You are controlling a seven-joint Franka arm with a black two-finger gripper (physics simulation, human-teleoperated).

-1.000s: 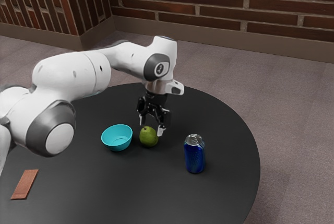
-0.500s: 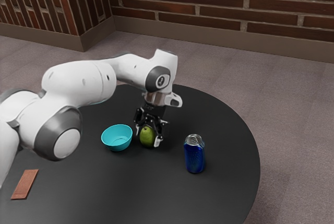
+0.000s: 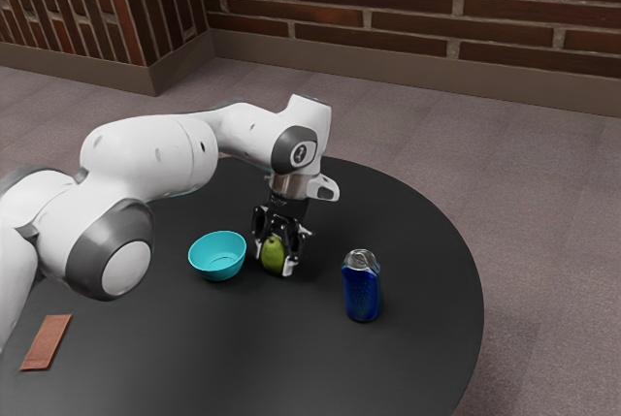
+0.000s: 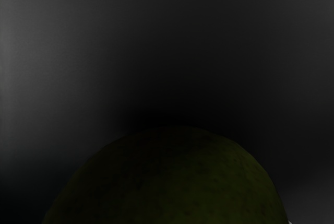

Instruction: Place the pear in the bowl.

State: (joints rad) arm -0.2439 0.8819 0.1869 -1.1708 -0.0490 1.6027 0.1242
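- Gripping the pear, the black two-finger gripper has one finger against each side of the fruit, which sits snugly between them.
- The pear is outside the bowl, just beside it on the exterior view's right. It is down low at the black round table; whether its underside touches the surface, I cannot tell.
- The bowl, turquoise and round, stands upright on the table with its open side up, near the gripper but apart from it.
- The white arm reaches in from the exterior view's left, over the table, and its hand points downward above the pear.
- In the wrist view, the pear's rounded green side, lightly speckled and in deep shade, lies close under the hand, against the dark tabletop.
- A blue can with a silvery top stands upright on the table, toward the exterior view's right from the pear and nearer that camera, well apart from the bowl.
- A flat reddish-brown bar lies on the table toward the exterior view's left.
- Beyond the table are a greyish floor and a brick wall.
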